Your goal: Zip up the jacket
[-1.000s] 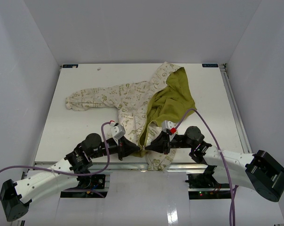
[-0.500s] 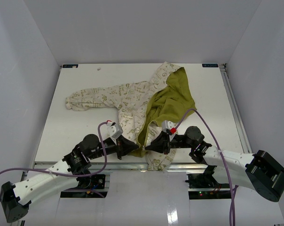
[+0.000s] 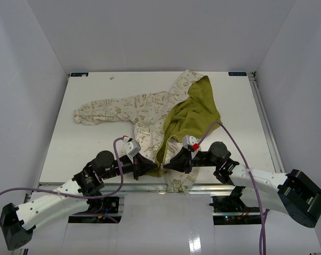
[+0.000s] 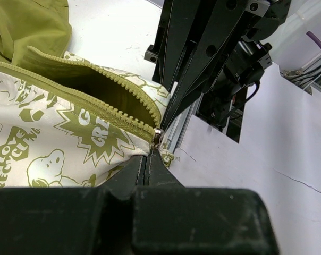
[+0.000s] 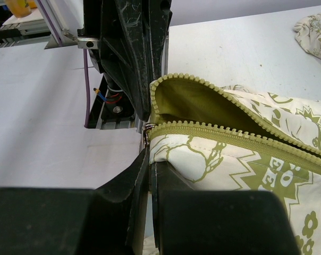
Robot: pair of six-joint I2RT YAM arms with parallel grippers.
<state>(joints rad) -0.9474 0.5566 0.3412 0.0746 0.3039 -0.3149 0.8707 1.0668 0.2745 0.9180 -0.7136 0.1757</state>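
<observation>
The jacket (image 3: 144,109) lies on the white table, cream with green print, its front open and the olive lining (image 3: 197,109) showing. Its bottom hem hangs over the near table edge. My left gripper (image 3: 154,169) and right gripper (image 3: 166,167) meet tip to tip at the zipper's bottom end. In the left wrist view my left gripper (image 4: 149,155) is shut just under the metal zipper slider (image 4: 157,136), apparently on its pull. In the right wrist view my right gripper (image 5: 150,156) is shut on the printed hem below the slider (image 5: 148,127). The zipper teeth stand apart above it.
The aluminium rail of the near table edge (image 3: 139,187) runs right under both grippers. The jacket's sleeve (image 3: 89,112) stretches left and its hood (image 3: 189,79) lies at the back. A purple cable (image 3: 224,133) arcs over the right arm. White walls enclose the table.
My left arm drew back a little to the left, then returned. Both grippers stay shut at the zipper's bottom end. The jacket has hardly moved.
</observation>
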